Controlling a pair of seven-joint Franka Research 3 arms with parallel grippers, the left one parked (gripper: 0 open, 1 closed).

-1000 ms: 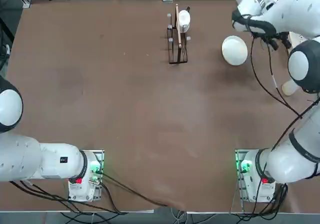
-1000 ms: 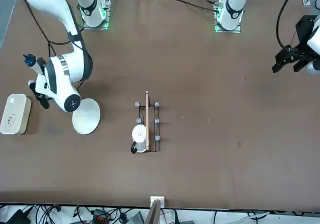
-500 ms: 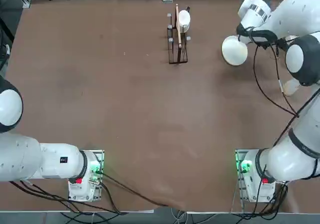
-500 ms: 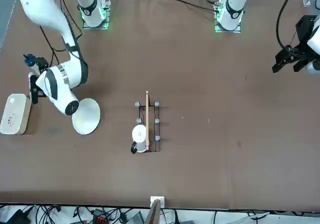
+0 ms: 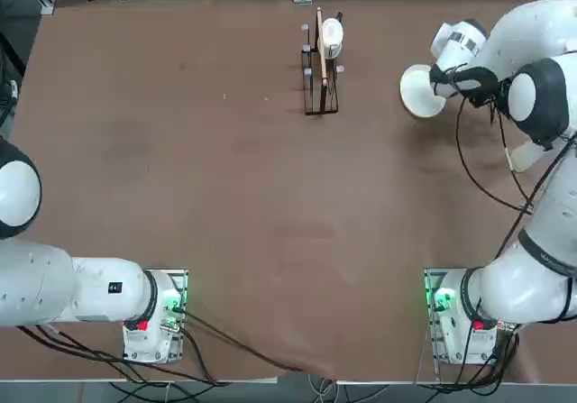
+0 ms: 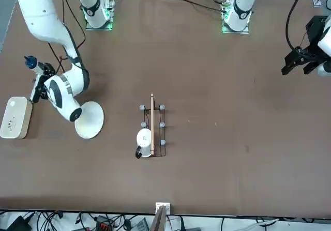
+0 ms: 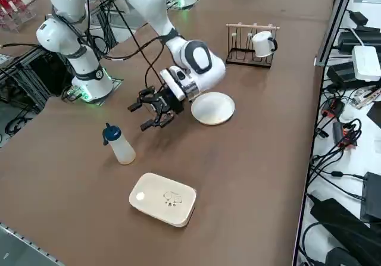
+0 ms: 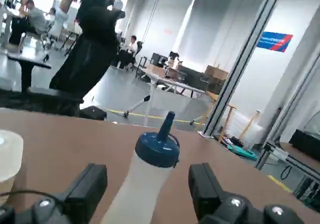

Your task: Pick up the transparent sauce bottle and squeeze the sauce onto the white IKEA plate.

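Need to get hold of the bottle (image 7: 123, 150), standing on the right part of the counter (image 7: 238, 159), to the right of the plate (image 7: 213, 108) and a little nearer. Have the right gripper (image 7: 141, 116) just short of it, jaws spread wide with nothing between them, lined up to take one to each side.

Looks light, with thin, soft walls that should give easily, and perhaps slick. Best to grip around the middle of the body, below the stiff blue cap (image 7: 111, 132), lightly for the lift and harder only once tipped over the plate. Could knock it over by brushing one side first, or spurt sauce by pinching early.

On the brown, matt-looking counter, also see a white container (image 7: 163, 199) at the right and, at the far middle, a rack (image 7: 247, 49) with a mug (image 7: 264, 44). Beyond, notice a seated person (image 8: 131, 46) and a blue-and-red sign (image 8: 274, 41) on the wall.
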